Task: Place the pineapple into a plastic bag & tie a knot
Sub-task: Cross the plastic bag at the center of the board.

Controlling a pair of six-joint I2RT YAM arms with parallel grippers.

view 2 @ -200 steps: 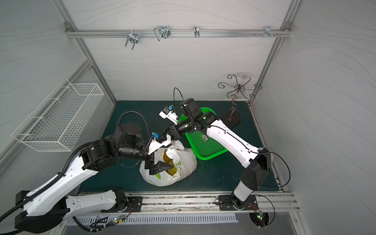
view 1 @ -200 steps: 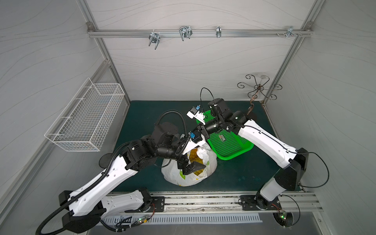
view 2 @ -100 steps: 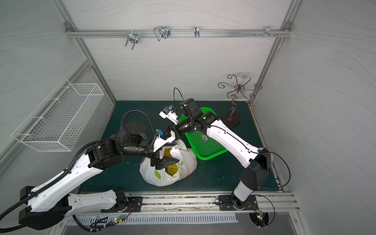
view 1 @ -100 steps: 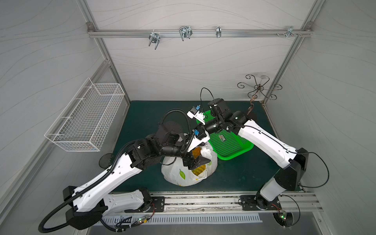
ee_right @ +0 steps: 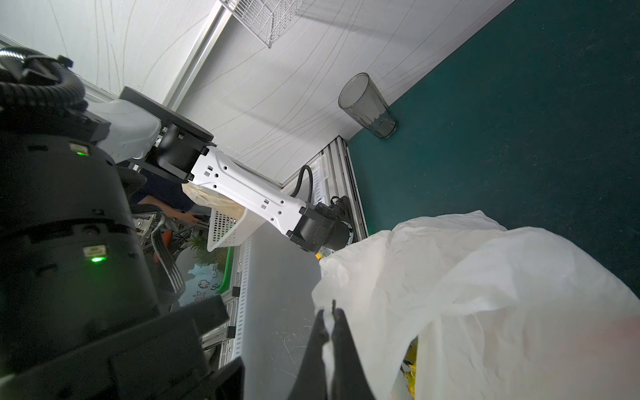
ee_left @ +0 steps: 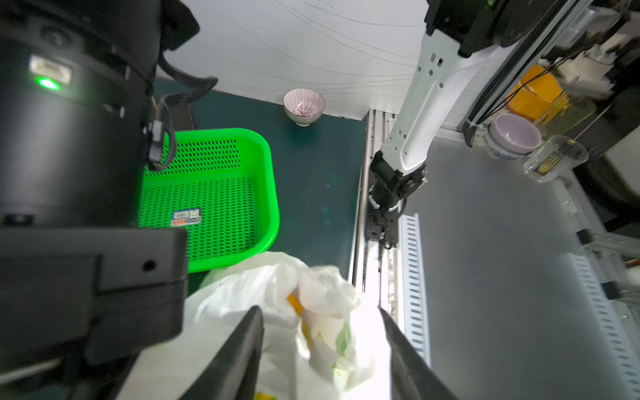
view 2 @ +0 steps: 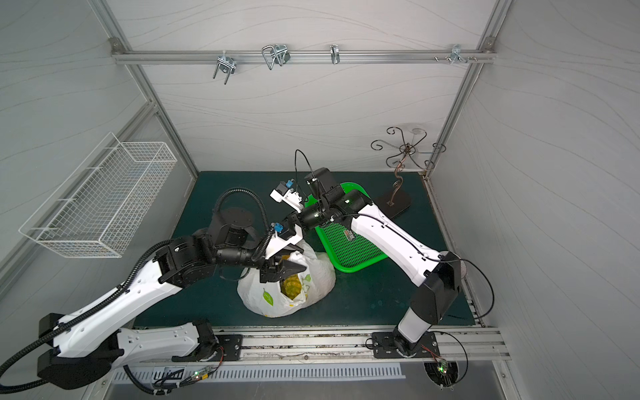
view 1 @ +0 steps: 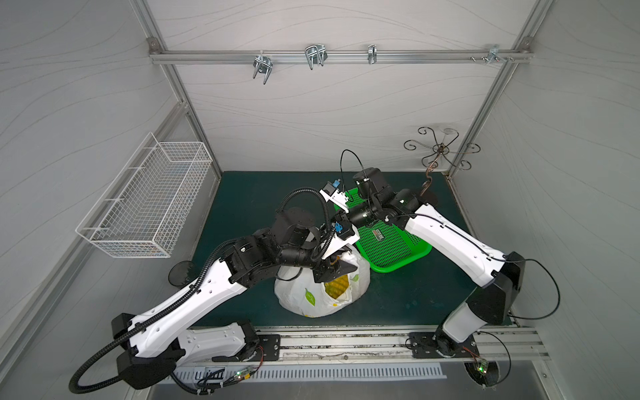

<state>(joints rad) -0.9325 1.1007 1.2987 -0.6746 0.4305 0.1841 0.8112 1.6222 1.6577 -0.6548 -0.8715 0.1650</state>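
Closing left gripper (ee_left: pixel 319 311): the jaws have narrowed from full spread a second ago to a part-way gap. In the left wrist view they straddle a bunched fold of white film with no pinch visible yet, so the pincer counts as released.
Left arm travel: it has shifted from the near side of the bag mouth to a spot over the mouth, nearer the right gripper (ee_right: pixel 329 315).
Right gripper: unchanged over the last second. It is clenched, with a thin strip of bag film caught between its jaws in the right wrist view. In both top views it is largely hidden behind the left wrist.
Plastic bag (view 1: pixel 304 298): stands on the green mat (view 1: pixel 242 207) toward the front, just beside the green tray (view 1: pixel 391 242). Its position is unchanged and its mouth is open upward.
Pineapple (view 1: pixel 336 285): inside the bag, with yellow showing through the mouth in both top views.
Knot: none visible.
Meaning for task: placement appears done. The step in hand is judged to be securing a second section of handle or rim, so that both grippers hold film for tying.
Caution: thin film may slip out before the jaws meet, so a full close on the fold is needed before any pull.
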